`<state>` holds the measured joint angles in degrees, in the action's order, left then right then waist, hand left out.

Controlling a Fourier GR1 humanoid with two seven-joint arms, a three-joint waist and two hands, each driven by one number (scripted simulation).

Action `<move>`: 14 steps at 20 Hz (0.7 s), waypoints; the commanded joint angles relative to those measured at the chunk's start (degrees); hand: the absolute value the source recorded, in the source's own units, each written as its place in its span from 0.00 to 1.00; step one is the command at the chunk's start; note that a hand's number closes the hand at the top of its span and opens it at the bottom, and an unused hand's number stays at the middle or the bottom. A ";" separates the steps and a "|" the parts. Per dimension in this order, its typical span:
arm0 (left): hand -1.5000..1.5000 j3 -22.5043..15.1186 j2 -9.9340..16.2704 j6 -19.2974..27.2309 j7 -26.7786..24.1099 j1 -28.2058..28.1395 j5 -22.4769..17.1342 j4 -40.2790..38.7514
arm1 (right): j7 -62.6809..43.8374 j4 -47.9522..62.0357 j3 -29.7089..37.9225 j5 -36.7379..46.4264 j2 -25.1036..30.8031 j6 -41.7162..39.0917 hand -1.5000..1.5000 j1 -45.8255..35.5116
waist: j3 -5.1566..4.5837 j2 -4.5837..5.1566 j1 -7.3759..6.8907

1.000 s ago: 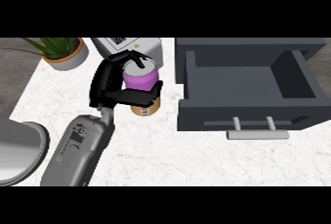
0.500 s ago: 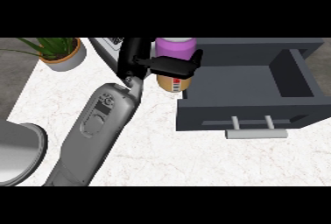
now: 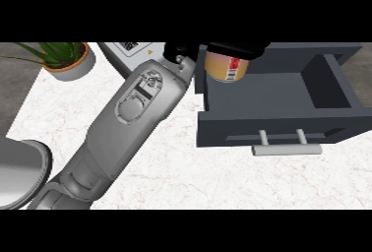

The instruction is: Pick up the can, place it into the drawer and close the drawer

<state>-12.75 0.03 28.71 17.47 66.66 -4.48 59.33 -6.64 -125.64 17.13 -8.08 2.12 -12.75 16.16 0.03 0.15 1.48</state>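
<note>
The left hand (image 3: 218, 49) curls round the can (image 3: 224, 68), holding it above the open drawer (image 3: 291, 93) at the bench's (image 3: 181, 167) far edge.

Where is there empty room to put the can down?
The open drawer floor is bare right of the can, which the left hand holds. The counter before the drawer handle is bare. It is crowded by the potted plant.

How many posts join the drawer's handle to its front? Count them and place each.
2. Both sit on the drawer front above the handle: the left post and the right post. None looks hidden.
</note>
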 commanded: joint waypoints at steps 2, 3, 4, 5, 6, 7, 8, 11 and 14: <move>1.00 -0.83 -0.03 3.06 -2.22 8.63 -4.98 -9.95 | 2.18 -0.43 -2.35 2.07 -2.01 0.13 0.00 1.92 | 0.02 0.20 0.95; 1.00 -1.33 -0.03 3.23 -1.66 11.19 -5.83 -13.19 | -0.02 0.20 -1.52 0.68 -0.79 -0.37 0.00 -0.08 | 0.04 0.34 1.30; 1.00 -2.03 -0.03 3.32 -1.81 9.96 -6.04 -11.63 | -0.08 -0.26 -2.49 2.56 -1.58 0.72 0.00 -0.75 | 0.01 0.12 0.38; 1.00 -2.60 -0.03 2.92 -5.23 8.59 -6.33 -14.01 | 1.77 3.43 1.21 0.25 0.67 -0.60 0.00 -1.48 | 0.03 0.23 0.58; 1.00 -1.22 -0.03 2.07 -4.31 12.22 -6.43 -15.80 | -4.40 -1.28 -0.72 0.79 0.21 2.15 0.00 -3.64 | 0.00 0.26 0.58; 1.00 1.10 -0.03 0.27 -5.03 13.61 -7.31 -18.62 | 2.24 0.97 0.41 0.04 -0.23 -1.69 0.00 1.55 | 0.05 0.30 1.10; 1.00 -2.84 -0.03 2.95 -6.01 14.11 -7.82 -20.33 | -1.48 2.97 -1.32 2.42 0.23 1.72 0.00 -5.50 | 0.05 0.52 1.10; 1.00 -4.32 -0.03 3.62 -6.81 16.64 -11.50 -23.43 | -2.09 2.94 0.13 0.80 1.78 0.52 0.00 -5.64 | 0.05 0.52 1.66; 1.00 -3.94 -0.03 2.73 -9.17 18.70 -12.25 -29.04 | 3.45 3.77 -2.54 3.39 -1.76 0.18 0.00 -2.68 | 0.10 0.76 2.37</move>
<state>-15.94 0.00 31.52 10.38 82.22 -14.88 36.21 -5.35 -123.09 15.62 -5.90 1.46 -12.63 13.69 0.10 0.67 3.19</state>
